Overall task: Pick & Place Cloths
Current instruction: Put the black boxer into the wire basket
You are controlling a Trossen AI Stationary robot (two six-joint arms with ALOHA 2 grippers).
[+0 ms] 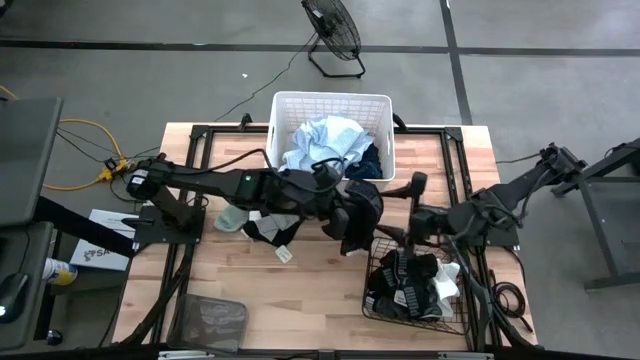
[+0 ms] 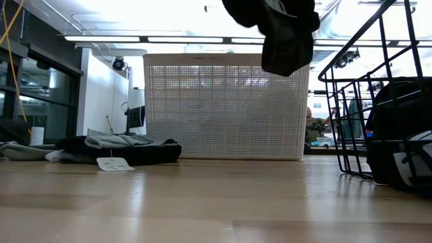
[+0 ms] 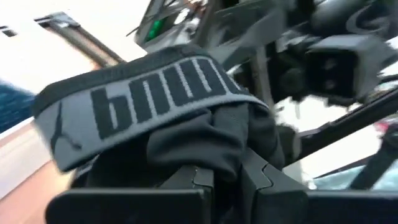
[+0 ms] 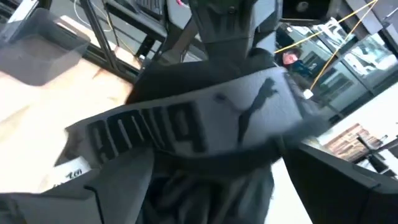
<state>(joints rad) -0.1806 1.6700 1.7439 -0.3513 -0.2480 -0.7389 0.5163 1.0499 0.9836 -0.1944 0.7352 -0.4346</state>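
Note:
My left gripper (image 3: 227, 186) is over the table's middle (image 1: 350, 228), shut on a black garment (image 1: 362, 205) with a grey lettered waistband (image 3: 149, 102). In the low view the garment (image 2: 283, 34) hangs high above the table. My right gripper (image 4: 217, 199) reaches in from the right (image 1: 408, 225), open, its fingers on either side of the same garment (image 4: 186, 124); I cannot tell whether they touch it. Light blue and navy cloths (image 1: 325, 140) lie in the white basket (image 1: 285, 105). A black, white-grey and green pile (image 1: 258, 222) lies on the table. My left gripper pinches bunched black fabric just below the waistband (image 3: 217, 152) between its two fingers (image 3: 186, 183). The garment is lifted clear of the table and hangs below the hold (image 2: 287, 54), with the waistband draped over the fingers.
The black wire basket (image 1: 378, 300) at the near right holds several black and white cloths (image 1: 415, 285). A grey flat thing (image 1: 210, 320) lies at the near left. A white tag (image 2: 116, 163) lies beside the pile (image 2: 118, 147). Bare wood shows along the table's near side.

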